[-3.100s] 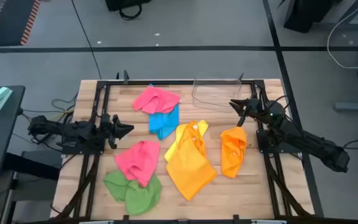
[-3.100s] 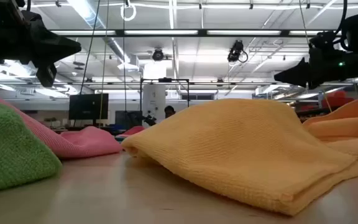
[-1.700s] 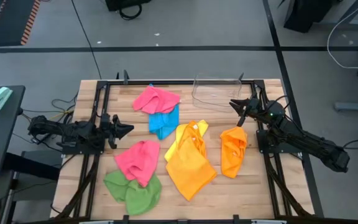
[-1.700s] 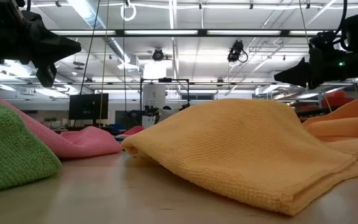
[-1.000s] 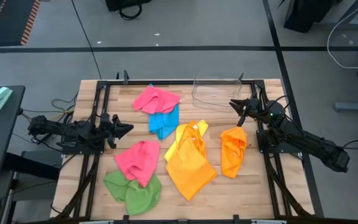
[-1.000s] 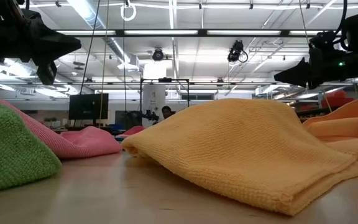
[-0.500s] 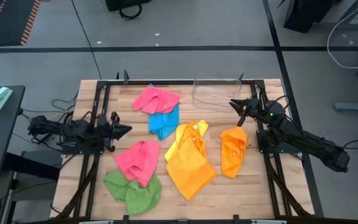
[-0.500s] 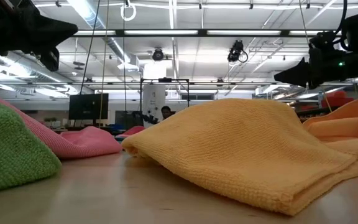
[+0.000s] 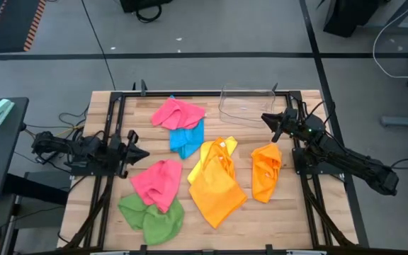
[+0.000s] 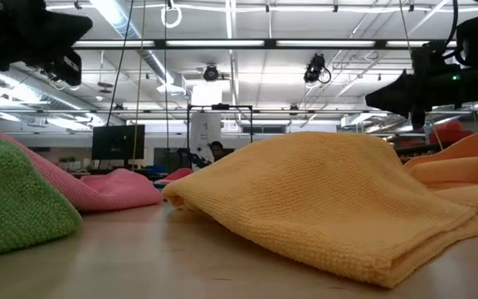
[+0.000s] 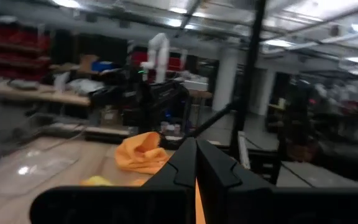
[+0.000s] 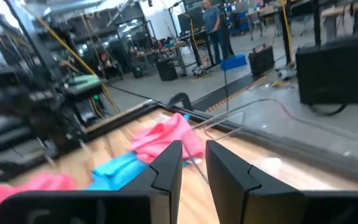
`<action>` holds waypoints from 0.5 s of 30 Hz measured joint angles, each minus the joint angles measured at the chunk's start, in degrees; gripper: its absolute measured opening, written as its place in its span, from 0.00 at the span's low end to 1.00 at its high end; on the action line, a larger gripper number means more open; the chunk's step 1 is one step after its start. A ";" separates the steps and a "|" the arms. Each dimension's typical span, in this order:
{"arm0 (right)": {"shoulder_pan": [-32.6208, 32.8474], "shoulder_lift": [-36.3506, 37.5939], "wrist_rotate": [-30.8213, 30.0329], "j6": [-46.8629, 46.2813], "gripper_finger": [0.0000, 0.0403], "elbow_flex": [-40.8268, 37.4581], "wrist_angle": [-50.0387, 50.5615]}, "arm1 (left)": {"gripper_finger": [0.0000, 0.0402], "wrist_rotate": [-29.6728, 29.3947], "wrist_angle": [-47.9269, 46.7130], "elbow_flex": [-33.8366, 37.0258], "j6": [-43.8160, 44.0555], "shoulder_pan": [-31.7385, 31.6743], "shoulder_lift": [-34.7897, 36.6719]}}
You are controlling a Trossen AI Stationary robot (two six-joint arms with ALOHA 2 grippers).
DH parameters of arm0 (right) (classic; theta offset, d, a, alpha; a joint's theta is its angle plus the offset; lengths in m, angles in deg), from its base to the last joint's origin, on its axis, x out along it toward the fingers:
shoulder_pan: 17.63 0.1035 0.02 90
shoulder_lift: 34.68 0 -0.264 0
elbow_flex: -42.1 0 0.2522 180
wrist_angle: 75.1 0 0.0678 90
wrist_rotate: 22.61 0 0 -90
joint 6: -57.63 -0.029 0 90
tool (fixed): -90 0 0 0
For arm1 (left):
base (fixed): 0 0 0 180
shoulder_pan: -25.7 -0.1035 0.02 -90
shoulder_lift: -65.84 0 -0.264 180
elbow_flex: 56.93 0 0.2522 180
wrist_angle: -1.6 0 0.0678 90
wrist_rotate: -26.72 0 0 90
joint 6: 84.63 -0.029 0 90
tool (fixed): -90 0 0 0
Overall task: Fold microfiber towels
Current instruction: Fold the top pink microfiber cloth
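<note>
I see my left gripper (image 9: 142, 153) with its fingers (image 11: 180, 163) pressed together, no gap between them and nothing held. It hangs above the table's left edge. Just ahead of these fingertips lies a pink towel (image 9: 157, 183), and beyond that one, toward the near edge, a green towel (image 9: 151, 216) is partly under it.

My right gripper (image 9: 267, 119) has its fingers (image 12: 166, 165) a little apart, a narrow slot between them, and they hold nothing. It hangs over the right side of the table. Just beside these fingertips, toward the near edge, lies the orange towel (image 9: 265, 171), crumpled. On the other side of the tips stands a clear plastic bin (image 9: 245, 104) at the far edge.

Between the two grippers I see a large yellow-orange towel (image 9: 216, 180), lying partly on a yellow towel. Farther from both, a second pink towel (image 9: 178, 113) lies on top of a blue towel (image 9: 187, 138); they overlap
</note>
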 joint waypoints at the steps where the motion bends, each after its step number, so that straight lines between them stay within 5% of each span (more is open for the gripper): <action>1: 0.00 -0.01 0.19 -1.74 0.20 0.00 0.06 | 0.04 -1.95 0.01 0.00 1.20 0.00 -0.69; 8: 0.99 0.02 8.39 -4.37 0.20 0.02 -5.41 | 0.07 -13.72 -0.05 0.00 8.22 -0.35 -9.68; 15: 6.36 -0.01 8.82 0.89 0.20 0.02 -8.66 | 0.08 -15.09 0.02 0.00 16.91 -2.45 -19.56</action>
